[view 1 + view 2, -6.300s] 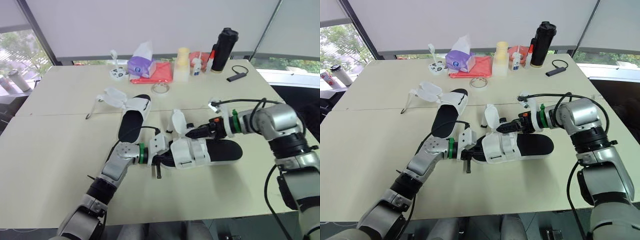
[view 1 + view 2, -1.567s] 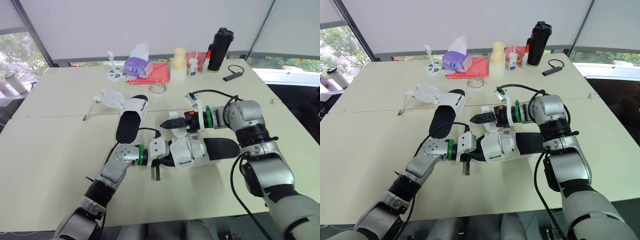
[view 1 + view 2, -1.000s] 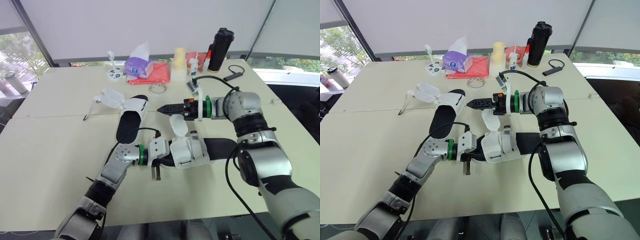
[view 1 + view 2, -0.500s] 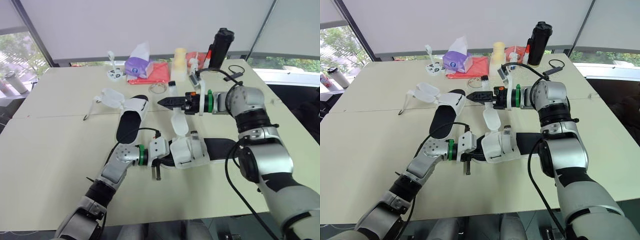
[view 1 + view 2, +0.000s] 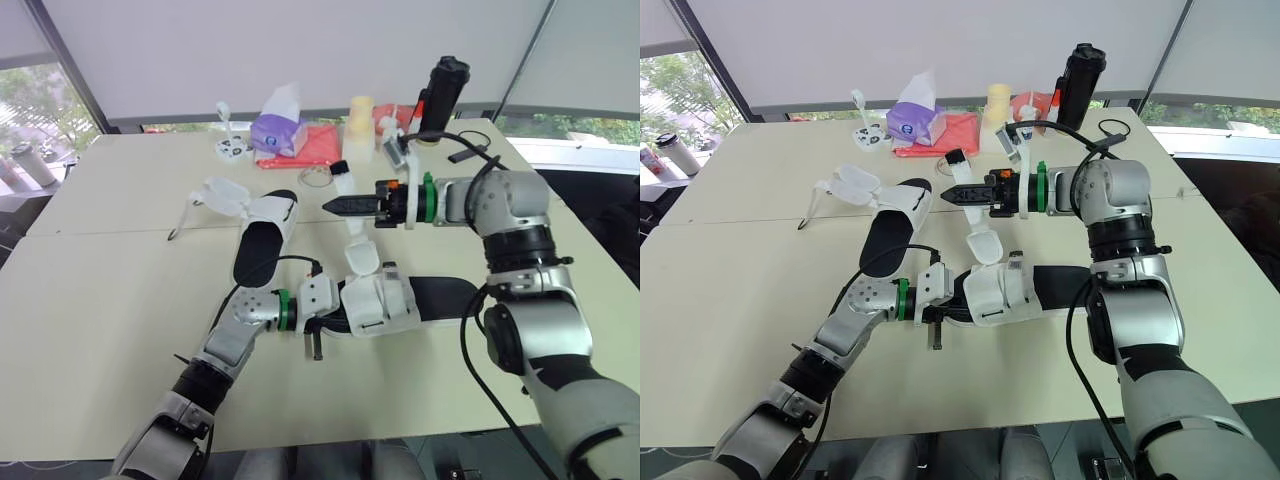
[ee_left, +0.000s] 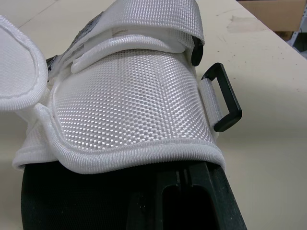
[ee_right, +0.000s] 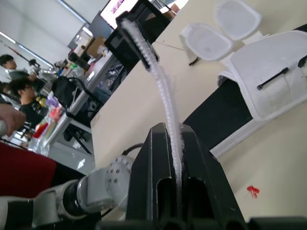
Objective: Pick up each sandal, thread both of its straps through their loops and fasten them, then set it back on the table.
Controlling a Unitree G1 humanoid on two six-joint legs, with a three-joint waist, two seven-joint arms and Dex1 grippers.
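Right end effector (image 5: 340, 205) is pinching the strap (image 7: 165, 103) flat, jaws closed on it, holding it raised above the near sandal (image 5: 400, 300), which is lying on the surface (image 5: 100, 290). Left end effector (image 5: 318, 320) is sitting at the toe; I cannot tell its grip. I am judging this as mid-threading. The next move calls for guiding the strap tip into the black loop (image 6: 223, 98). The second sandal (image 5: 262, 235) is lying unfastened.

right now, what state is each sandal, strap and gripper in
near sandal, resting on the table, left gripper at its toe end
lifted strap, unfastened, pulled up from the near sandal
far sandal, on the table, flaps spread open
left gripper, at the toe of the near sandal, can't tell whether it grips
right gripper, shut on lifted strap
black bottle, upright, lid on
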